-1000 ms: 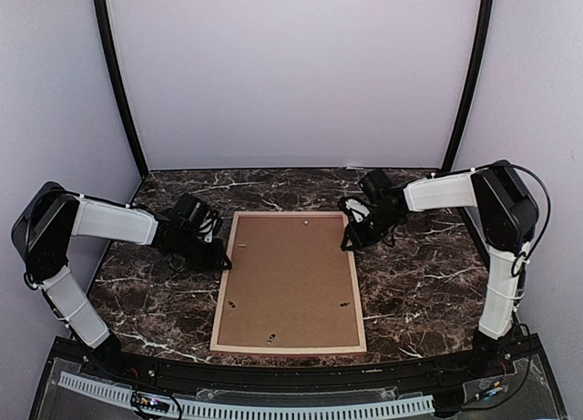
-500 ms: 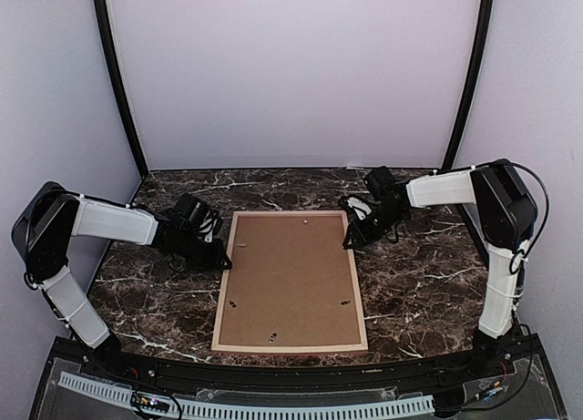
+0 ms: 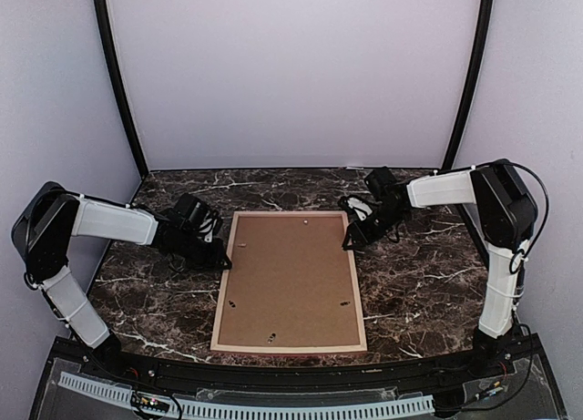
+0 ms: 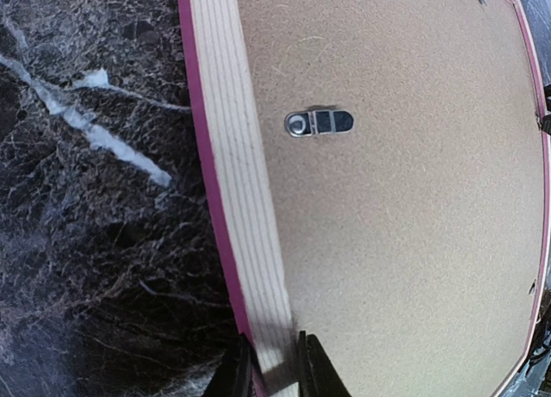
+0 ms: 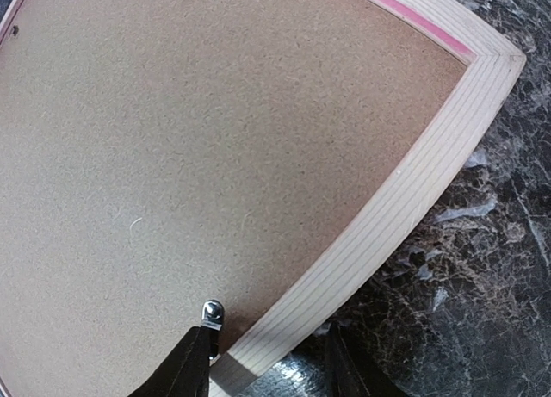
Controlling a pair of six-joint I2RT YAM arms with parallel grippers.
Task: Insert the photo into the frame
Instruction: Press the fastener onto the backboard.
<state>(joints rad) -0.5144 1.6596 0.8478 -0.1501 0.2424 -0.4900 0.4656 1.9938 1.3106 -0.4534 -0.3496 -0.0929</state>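
Left wrist: L claw [image 4: 275, 364] grips frame [image 4: 231, 156] rail; R claw [image 5: 265, 341] released astride far rail, so back R off straight, no nudge.

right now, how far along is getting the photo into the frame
Done, apparently: the brown backing board sits inside the face-down frame; the photo is out of sight, so perhaps under it. In hand: the left hand pinches the left rail, the right hand straddles the right rail, open. Left: probably checking clips and flipping it.
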